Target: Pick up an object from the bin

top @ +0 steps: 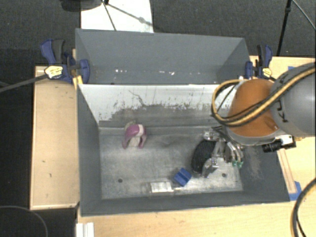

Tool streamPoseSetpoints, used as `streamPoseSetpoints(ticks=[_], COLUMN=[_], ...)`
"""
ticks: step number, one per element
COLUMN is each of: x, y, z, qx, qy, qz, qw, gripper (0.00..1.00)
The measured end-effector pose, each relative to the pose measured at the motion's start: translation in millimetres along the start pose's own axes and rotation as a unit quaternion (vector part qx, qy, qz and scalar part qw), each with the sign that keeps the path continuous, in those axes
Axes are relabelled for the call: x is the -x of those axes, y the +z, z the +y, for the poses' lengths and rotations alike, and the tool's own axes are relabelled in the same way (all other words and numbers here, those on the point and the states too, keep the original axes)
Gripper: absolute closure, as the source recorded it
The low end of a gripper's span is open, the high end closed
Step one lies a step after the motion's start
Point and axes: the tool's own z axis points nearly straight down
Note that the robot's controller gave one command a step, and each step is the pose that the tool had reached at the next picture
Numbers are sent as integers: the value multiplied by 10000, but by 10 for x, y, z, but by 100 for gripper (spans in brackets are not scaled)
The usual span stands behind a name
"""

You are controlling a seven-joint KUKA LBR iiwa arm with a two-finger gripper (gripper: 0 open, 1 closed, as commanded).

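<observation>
The gripper is hanging low at the bin's four o'clock, right against a black lump lying on its nine o'clock side. Spread or pressed together, I cannot tell from here. The lump is looking rounded and smooth, probably light but slippery, so I'm judging a pinch across its narrow middle as the safest hold. A blue block is sitting at the gripper's seven o'clock, with a purple toy well apart at ten.

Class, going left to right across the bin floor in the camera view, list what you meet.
First the purple-and-white lump → silvery flat piece → blue block → pincer.
</observation>
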Motion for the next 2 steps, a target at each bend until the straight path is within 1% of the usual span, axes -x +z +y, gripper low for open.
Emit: streamPoseSetpoints(ticks=[1,2], x=[3,139], y=[10,-1416], z=[33,-216], qx=[11,4], qy=[-19,-914], qz=[0,-50], qw=[10000,9958], gripper=[100,100])
